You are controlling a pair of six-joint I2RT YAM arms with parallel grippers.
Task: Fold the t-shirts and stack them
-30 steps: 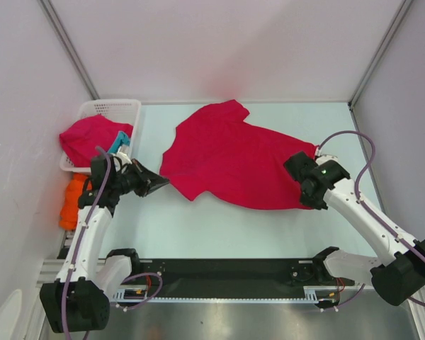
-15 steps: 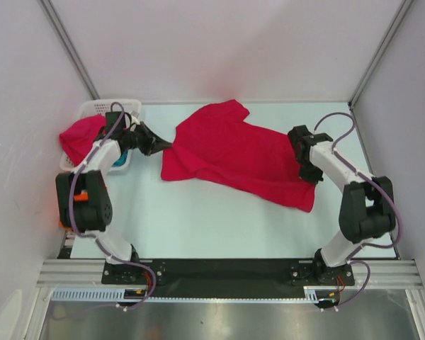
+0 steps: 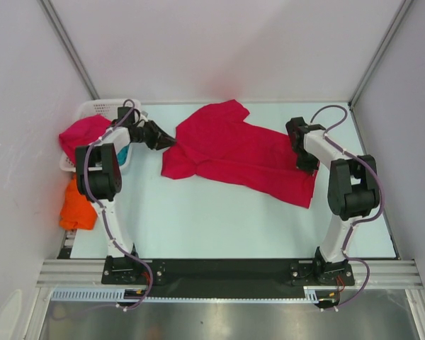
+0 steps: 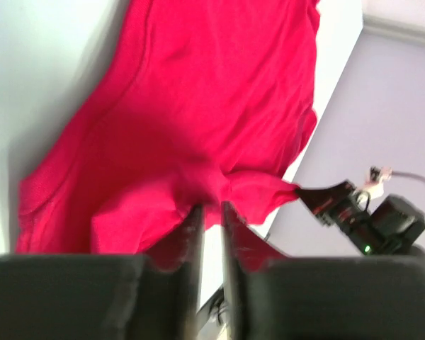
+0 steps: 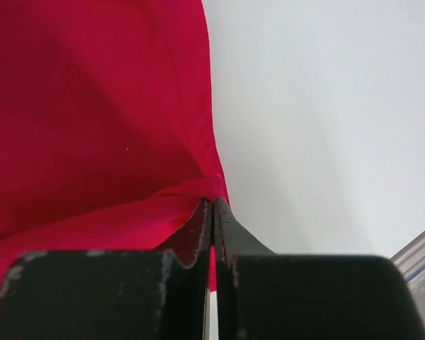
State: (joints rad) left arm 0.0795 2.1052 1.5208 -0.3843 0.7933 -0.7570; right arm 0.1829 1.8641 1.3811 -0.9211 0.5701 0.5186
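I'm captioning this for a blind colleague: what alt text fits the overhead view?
A crimson t-shirt lies spread on a pale table, the right pincer shut on its right edge and the left pincer at its left edge. At far left, a white basket holds a second crimson shirt, with an orange shirt beside it.

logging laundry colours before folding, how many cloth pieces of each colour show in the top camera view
crimson-red cloth t-shirts: 2 (spread t-shirt on the table, heaped t-shirt in the white plastic lattice basket)
bright orange cloth: 1
teal cloth: 1, seemingly just a sliver in the basket
total: 4
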